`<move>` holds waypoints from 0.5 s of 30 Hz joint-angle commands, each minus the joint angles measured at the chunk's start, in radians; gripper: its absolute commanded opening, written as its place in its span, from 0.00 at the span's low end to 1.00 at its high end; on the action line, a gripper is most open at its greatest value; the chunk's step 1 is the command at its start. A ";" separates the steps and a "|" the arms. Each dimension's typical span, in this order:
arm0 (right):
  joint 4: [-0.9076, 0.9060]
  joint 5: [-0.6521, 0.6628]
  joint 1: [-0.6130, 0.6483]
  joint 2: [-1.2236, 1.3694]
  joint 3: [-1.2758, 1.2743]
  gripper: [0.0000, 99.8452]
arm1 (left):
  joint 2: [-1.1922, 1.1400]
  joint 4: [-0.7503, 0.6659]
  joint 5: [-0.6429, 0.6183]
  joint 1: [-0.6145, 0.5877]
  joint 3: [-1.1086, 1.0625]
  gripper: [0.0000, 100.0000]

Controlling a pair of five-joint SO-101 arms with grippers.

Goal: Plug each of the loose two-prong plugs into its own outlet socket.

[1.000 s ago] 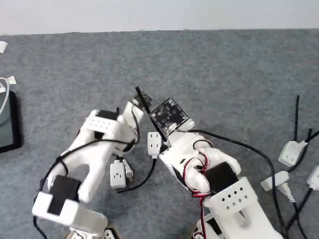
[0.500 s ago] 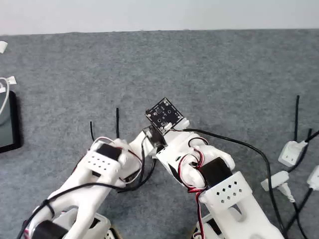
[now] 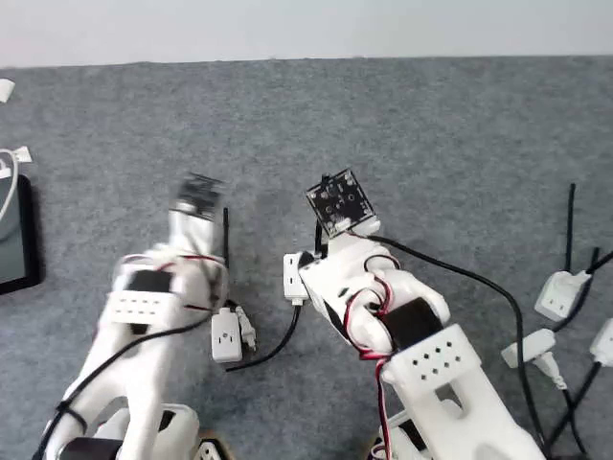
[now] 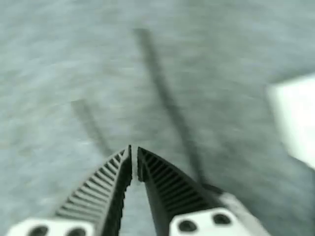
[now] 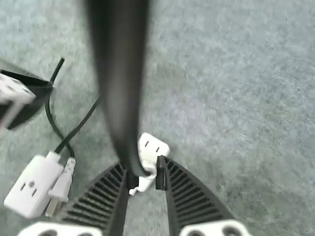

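Grey carpet under both arms. Gone from the middle within the last second: the left gripper, half a second ago crowded against its partner over the sockets, now off to its own side and smeared by motion from above. Jaws all but together, nothing between them; beneath, just carpet and dark cord ends.

Unmoved through all three overhead frames: the white outlet socket, lying under the right gripper at the centre of the table, both slots showing and unfilled. Just beside it, toward the left arm, a second socket with a loose plug lying against it, back in sight after cover by the left arm.

Judged from that: no plug seated, one held in the right gripper, the pairing broken off or not yet begun.

Hard to read: whether that plug's prongs touch the second socket. Blocked by a black cable close against the right wrist lens, a wide strip of table. Cut by the frame edge at far right, more sockets and plugs, well apart from either arm.
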State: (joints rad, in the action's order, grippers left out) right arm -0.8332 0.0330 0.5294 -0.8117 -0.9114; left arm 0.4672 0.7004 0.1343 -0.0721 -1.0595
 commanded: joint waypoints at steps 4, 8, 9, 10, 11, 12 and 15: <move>0.058 -0.063 -0.039 0.295 0.195 0.01 | 0.028 -0.091 0.040 -0.075 -0.031 0.01; 0.065 -0.063 -0.038 0.440 0.288 0.01 | 0.028 -0.095 0.071 -0.075 -0.033 0.01; 0.067 -0.064 -0.039 0.461 0.301 0.01 | 0.028 -0.095 0.072 -0.075 -0.033 0.01; 0.067 -0.064 -0.039 0.478 0.311 0.01 | 0.028 -0.095 0.072 -0.075 -0.033 0.01; 0.067 -0.066 -0.038 0.489 0.316 0.01 | 0.028 -0.095 0.074 -0.075 -0.033 0.01; 0.067 -0.075 -0.038 0.495 0.319 0.01 | 0.028 -0.095 0.074 -0.075 -0.033 0.01; 0.081 -0.091 -0.038 0.509 0.319 0.01 | 0.028 -0.095 0.074 -0.075 -0.033 0.01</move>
State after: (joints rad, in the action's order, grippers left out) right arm -0.7795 -0.0407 0.5017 -0.3084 -0.6598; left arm 0.4672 0.6283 0.1926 -0.1412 -1.1024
